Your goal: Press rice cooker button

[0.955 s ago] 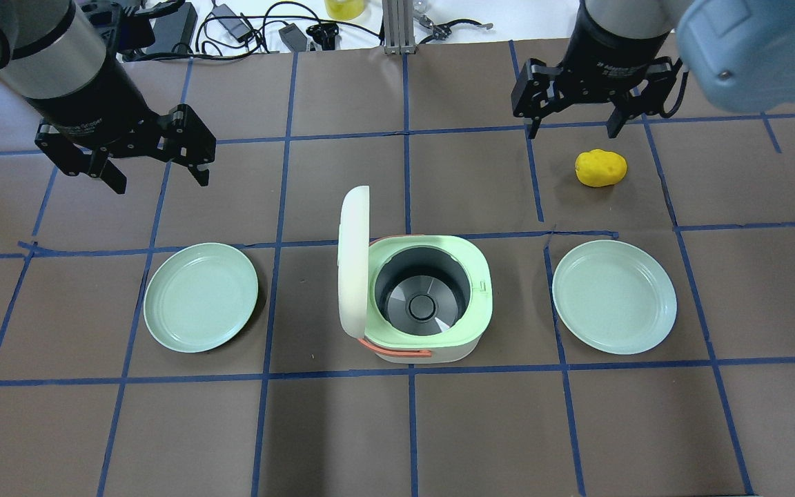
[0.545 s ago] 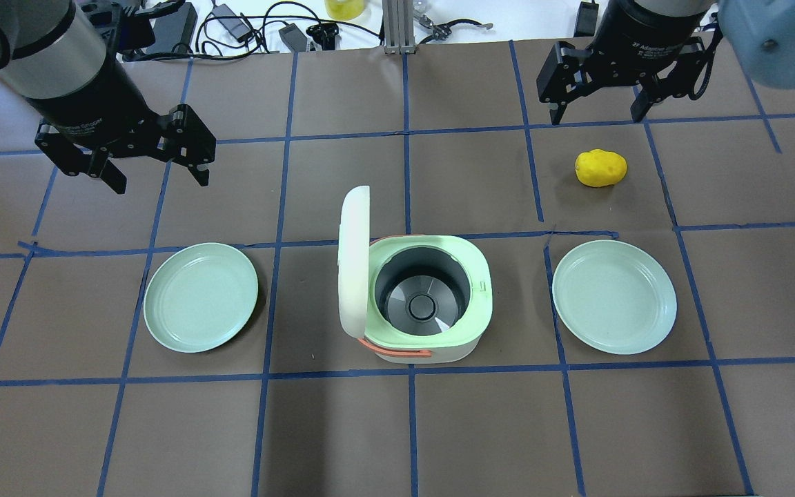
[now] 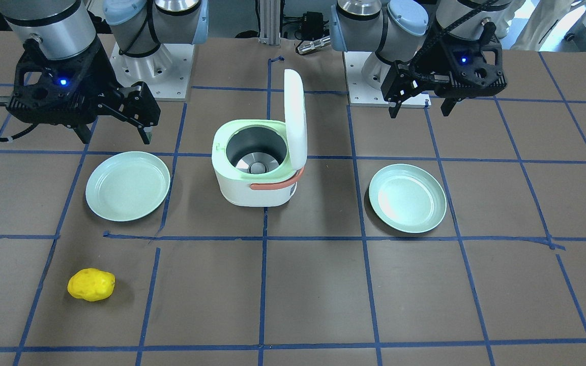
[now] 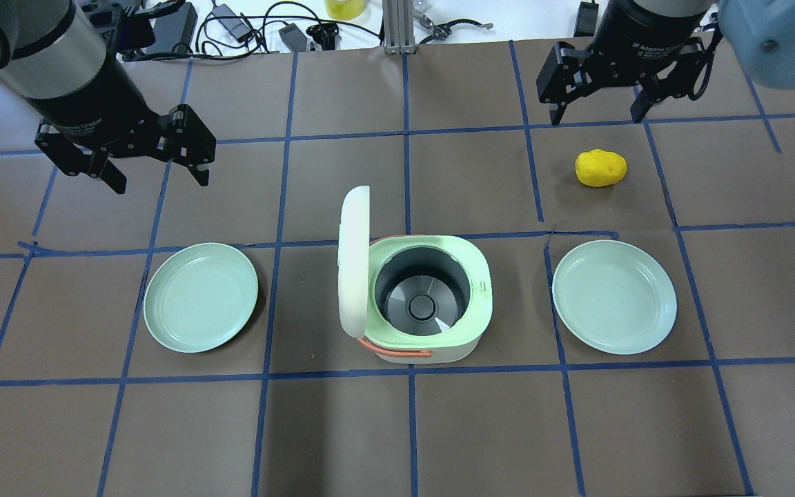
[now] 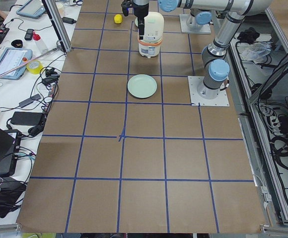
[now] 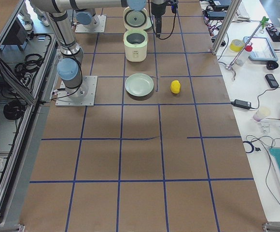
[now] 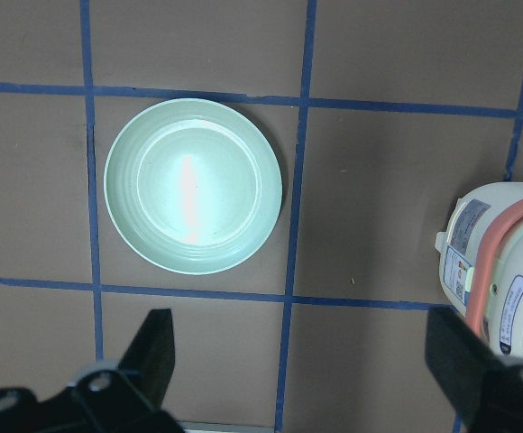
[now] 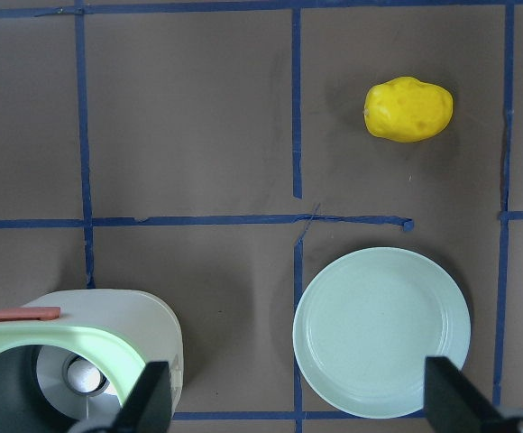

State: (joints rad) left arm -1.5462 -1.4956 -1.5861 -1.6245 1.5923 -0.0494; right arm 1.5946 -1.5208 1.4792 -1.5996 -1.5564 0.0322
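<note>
Overhead view, read left to right.

Left gripper (image 4: 161,172): jaws spread wide, holding nothing; hangs above bare table, well apart from the cooker.

Left plate (image 4: 201,297): pale green, nothing on it.

Rice cooker (image 4: 482,273): centre of table, between the two plates; lid (image 4: 354,262) stands upright on its hinge at the cooker's left side; dark inner pot exposed; orange handle (image 4: 397,352) lies along the near edge.

Small tab (image 4: 487,283) on the green rim opposite the hinge; probably the lid-release button, cannot confirm; with the lid already up, the press looks done or not needed.

Handling, as judged: small plastic shell, likely light and stiff; smooth sides; could skid on the paper-covered table if pushed sideways; so press straight down on the tab with one fingertip, no grasp required; steady the white body low down if it shifts; upright lid may drop if bumped.

Right plate (image 4: 615,297): nothing on it.

Yellow lump (image 4: 600,168): beyond the right plate, not touching it.

Right gripper (image 4: 596,114): jaws wide, nothing held; at the far table edge.
</note>
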